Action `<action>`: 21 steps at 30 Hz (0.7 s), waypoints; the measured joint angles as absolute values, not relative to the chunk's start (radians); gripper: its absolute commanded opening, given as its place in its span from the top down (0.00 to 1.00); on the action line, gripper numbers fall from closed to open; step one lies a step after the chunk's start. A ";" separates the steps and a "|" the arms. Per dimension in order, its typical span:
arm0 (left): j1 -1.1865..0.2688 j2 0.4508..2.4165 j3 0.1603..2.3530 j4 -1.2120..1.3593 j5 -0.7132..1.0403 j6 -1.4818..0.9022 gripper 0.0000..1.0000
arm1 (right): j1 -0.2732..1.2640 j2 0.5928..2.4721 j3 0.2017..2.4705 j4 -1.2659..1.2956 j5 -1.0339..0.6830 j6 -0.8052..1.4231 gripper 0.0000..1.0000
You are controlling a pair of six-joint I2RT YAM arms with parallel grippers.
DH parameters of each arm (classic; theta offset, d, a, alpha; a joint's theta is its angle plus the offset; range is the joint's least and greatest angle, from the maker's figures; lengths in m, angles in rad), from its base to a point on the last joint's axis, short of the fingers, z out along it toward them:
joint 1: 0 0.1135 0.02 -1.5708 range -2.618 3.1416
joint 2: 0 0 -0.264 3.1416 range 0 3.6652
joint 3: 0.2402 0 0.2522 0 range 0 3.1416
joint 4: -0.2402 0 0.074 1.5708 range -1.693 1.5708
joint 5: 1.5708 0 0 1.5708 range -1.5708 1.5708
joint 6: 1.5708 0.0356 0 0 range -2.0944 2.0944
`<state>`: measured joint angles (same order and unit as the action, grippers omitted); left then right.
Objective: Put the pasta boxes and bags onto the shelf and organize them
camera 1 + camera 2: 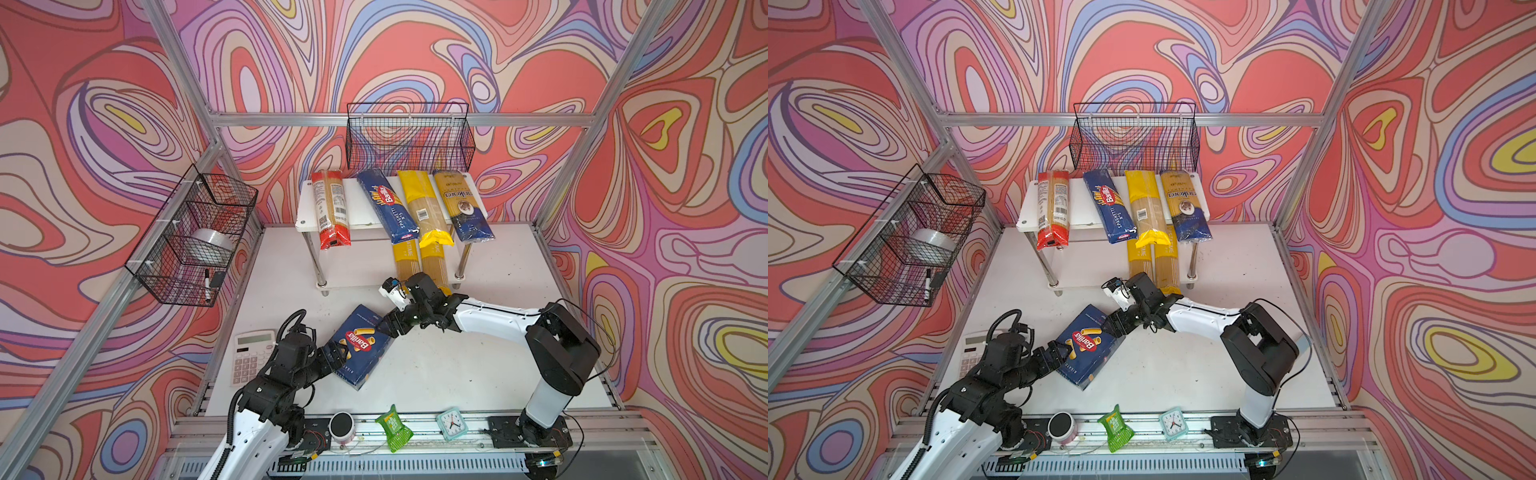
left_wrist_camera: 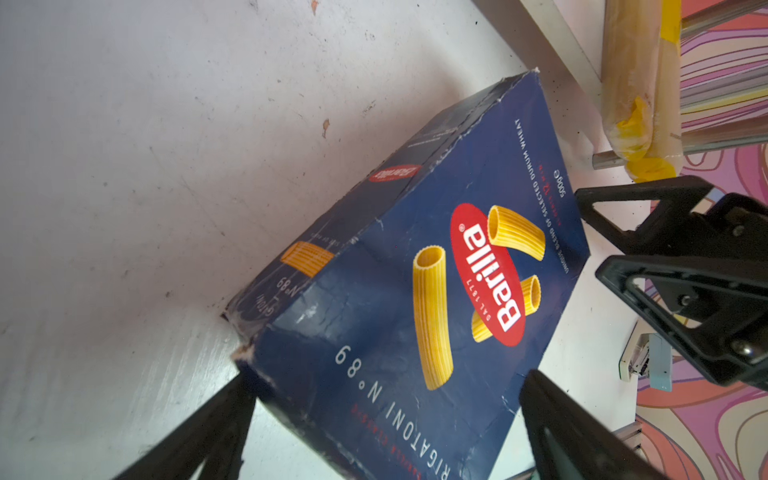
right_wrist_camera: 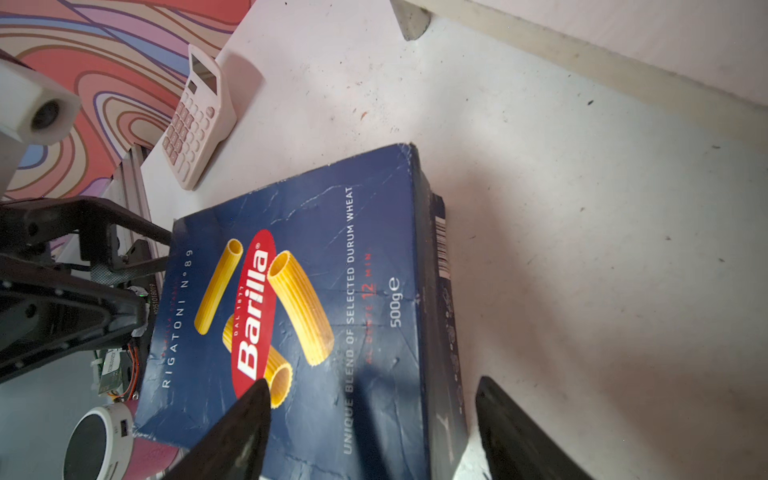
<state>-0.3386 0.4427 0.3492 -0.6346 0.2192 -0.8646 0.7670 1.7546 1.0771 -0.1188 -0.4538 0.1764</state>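
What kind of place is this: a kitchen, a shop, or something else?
Probably a robot test cell, not a kitchen: an aluminium frame, swirl-printed walls, and a left arm and right arm mounted at the table's front edge.

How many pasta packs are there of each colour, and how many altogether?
Blue boxes: 2
Yellow bags: 3
Red bag: 1
Gold and blue bag: 1
Total: 7

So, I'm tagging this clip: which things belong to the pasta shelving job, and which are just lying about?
Job: rigatoni box, spaghetti box, red bag, top yellow bag, gold and blue bag, lower-tier yellow bags, shelf.
Lying about: calculator, green packet, clock, speaker, tape roll, marker, wire baskets.
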 measured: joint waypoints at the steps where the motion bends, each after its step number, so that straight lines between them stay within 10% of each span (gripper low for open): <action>1: -0.339 0.455 0.349 -0.627 0.223 -0.865 0.00 | 0.767 1.755 1.075 -0.119 -0.454 0.176 0.20; 21: -0.339 0.818 0.406 -0.295 0.269 -0.783 0.00 | 0.762 1.522 0.805 -0.107 -0.481 0.295 0.20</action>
<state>-0.3386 0.8185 0.4065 -0.2951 0.2687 -0.7826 0.7624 1.5219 0.8055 -0.1074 -0.4812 0.2951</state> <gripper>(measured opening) 0.999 0.801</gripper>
